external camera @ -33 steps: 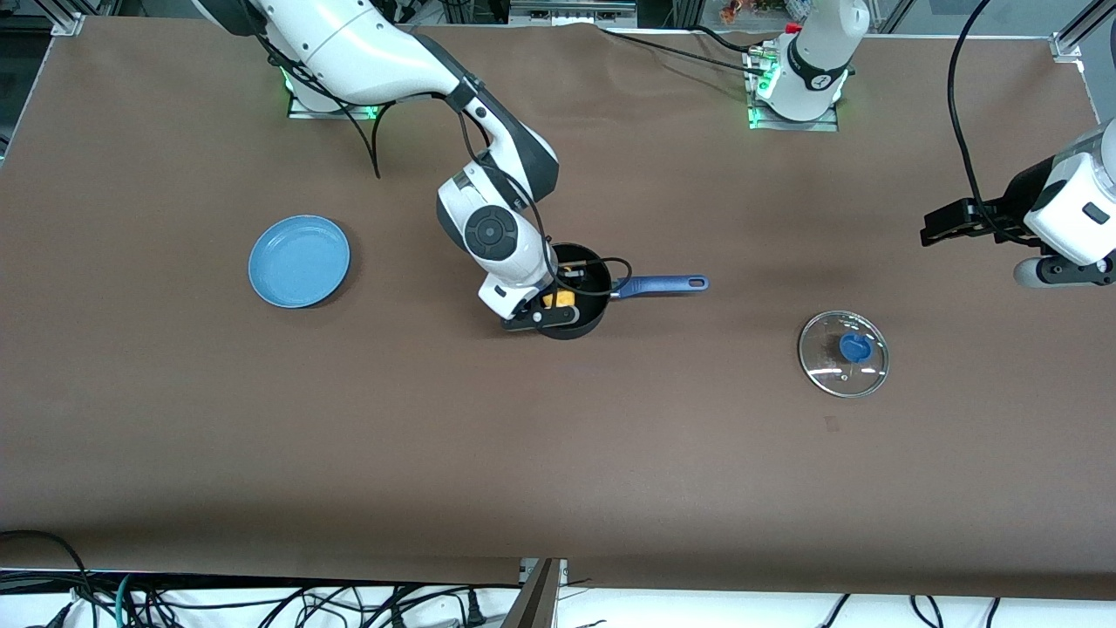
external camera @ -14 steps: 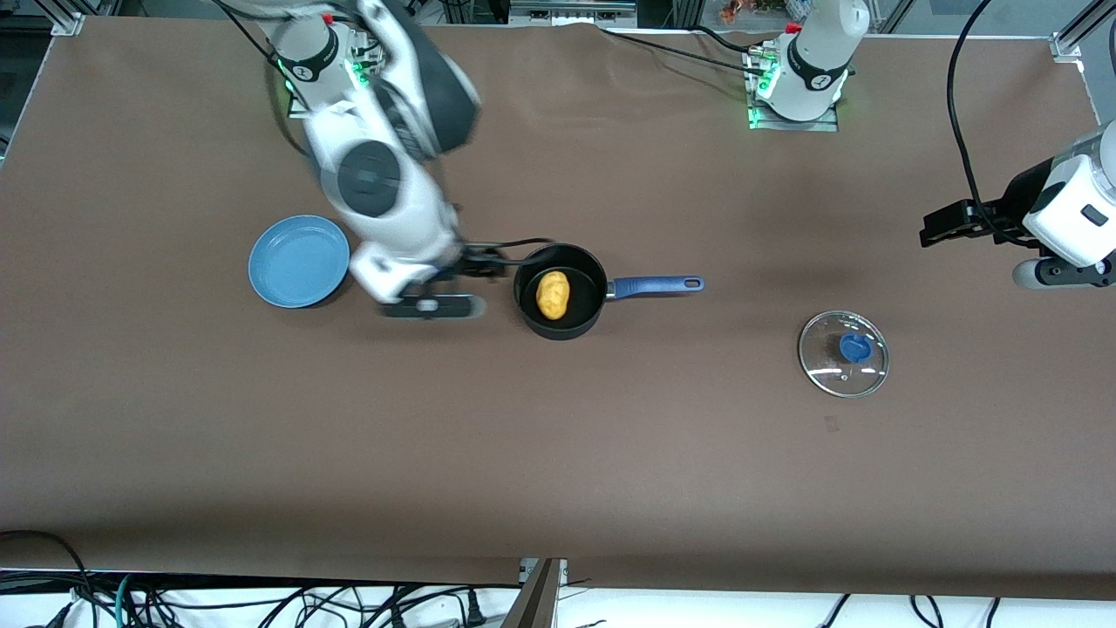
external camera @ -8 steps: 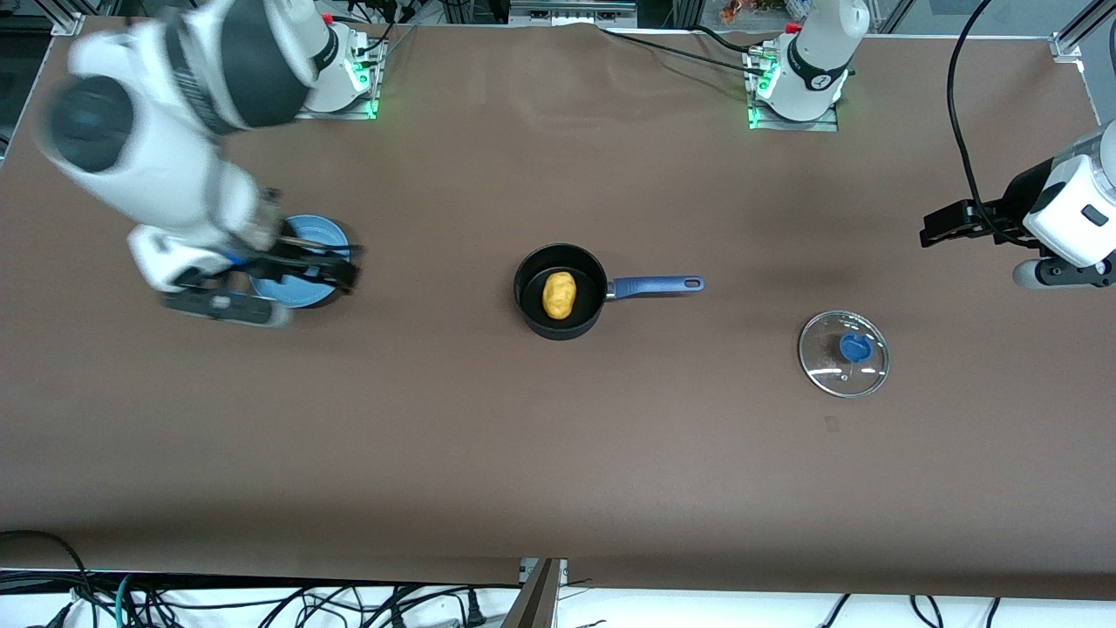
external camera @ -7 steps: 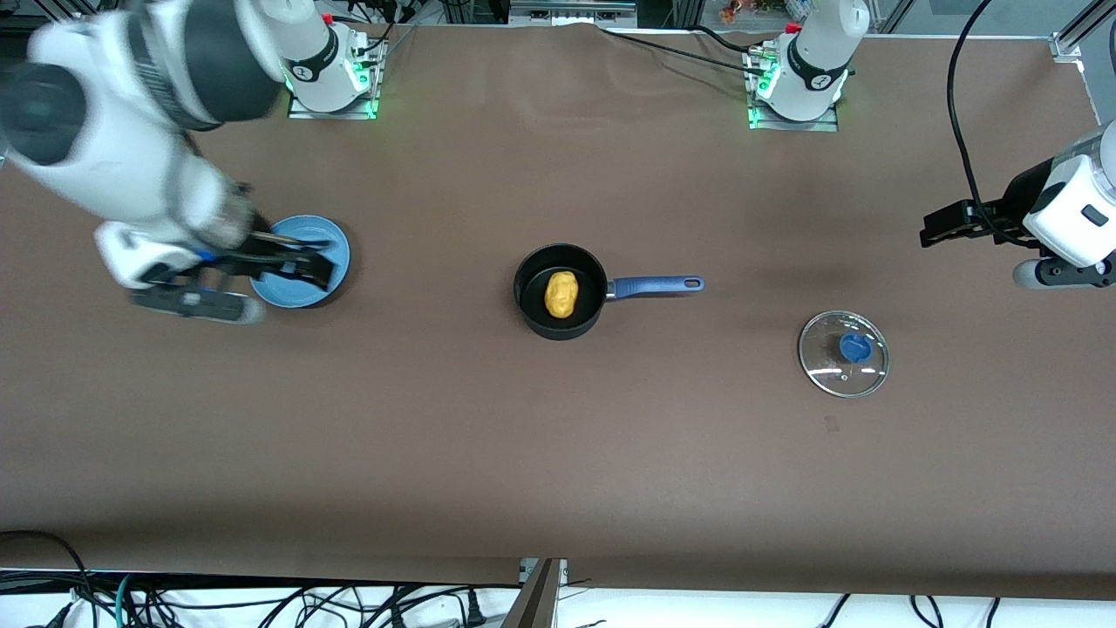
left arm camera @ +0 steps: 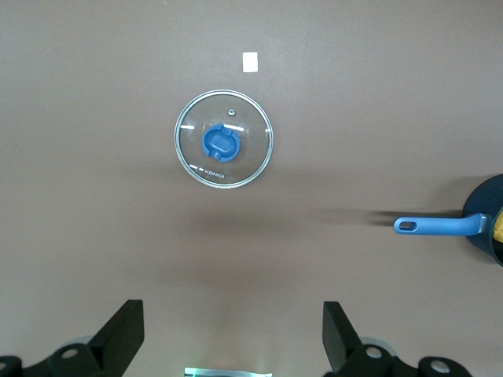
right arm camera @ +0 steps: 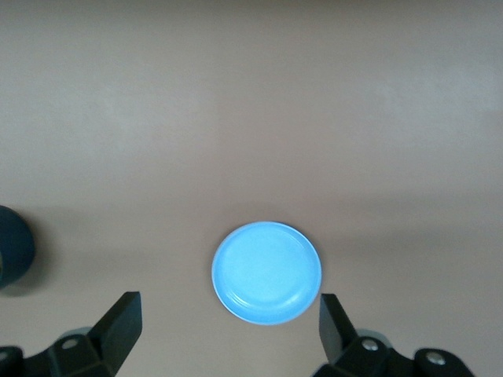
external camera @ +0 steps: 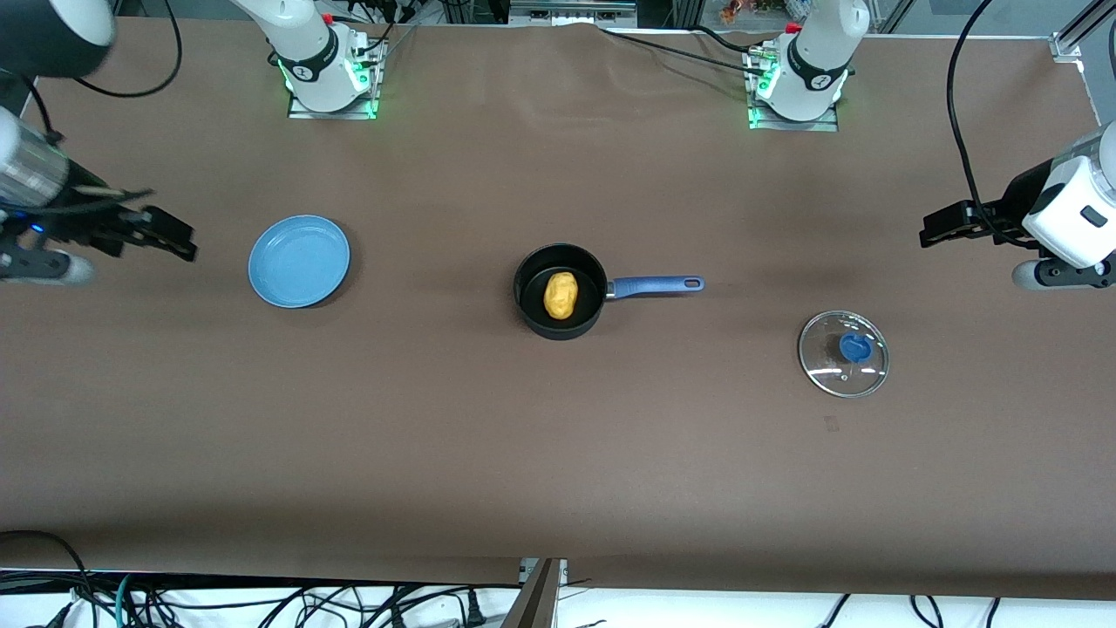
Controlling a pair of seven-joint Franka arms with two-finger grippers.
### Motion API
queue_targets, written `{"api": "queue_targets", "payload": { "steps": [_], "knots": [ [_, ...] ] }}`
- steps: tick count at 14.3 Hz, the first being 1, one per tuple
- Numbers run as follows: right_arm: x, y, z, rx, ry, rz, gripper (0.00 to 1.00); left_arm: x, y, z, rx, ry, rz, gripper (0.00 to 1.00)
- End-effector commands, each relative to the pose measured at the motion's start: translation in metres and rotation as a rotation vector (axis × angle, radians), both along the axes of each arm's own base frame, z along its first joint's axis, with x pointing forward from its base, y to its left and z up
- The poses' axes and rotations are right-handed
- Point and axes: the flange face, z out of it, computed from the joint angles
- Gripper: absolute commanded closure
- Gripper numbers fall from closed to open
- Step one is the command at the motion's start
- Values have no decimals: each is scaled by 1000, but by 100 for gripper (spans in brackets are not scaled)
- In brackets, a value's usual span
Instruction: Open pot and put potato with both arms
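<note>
The black pot [external camera: 534,307] with its blue handle [external camera: 658,283] stands uncovered in the middle of the table. The yellow potato [external camera: 560,295] lies inside it. My right gripper [external camera: 179,240] is open and empty, up over the table at the right arm's end, beside the blue plate. My left gripper [external camera: 929,228] is open and empty, waiting over the left arm's end of the table. The left wrist view shows the handle [left arm camera: 440,226] and the pot's edge [left arm camera: 486,228] past my open left gripper [left arm camera: 229,338]. The right wrist view shows the pot's edge [right arm camera: 12,247] past my open right gripper [right arm camera: 228,334].
The glass lid with a blue knob [external camera: 843,353] lies flat toward the left arm's end, nearer the front camera than the pot; it also shows in the left wrist view [left arm camera: 224,139]. An empty blue plate [external camera: 299,261] lies toward the right arm's end, seen in the right wrist view [right arm camera: 267,272].
My right gripper let go of the potato in the pot, rose and swung away past the blue plate to the right arm's end. The left arm has not moved.
</note>
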Motion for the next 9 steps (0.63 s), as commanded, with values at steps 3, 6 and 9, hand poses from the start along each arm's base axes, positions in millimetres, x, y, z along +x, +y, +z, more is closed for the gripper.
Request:
{"api": "queue_targets", "payload": {
  "steps": [3, 6, 9],
  "knots": [
    [-30, -15, 19, -2, -28, -20, 0, 6, -1, 8, -12, -7, 6, 0],
    [-29, -8, 9, -10, 15, 26, 0, 7, -1, 6, -14, -4, 6, 0],
    [-28, -9, 8, -4, 18, 60, 0, 7, -1, 6, -14, -4, 6, 0]
  ]
}}
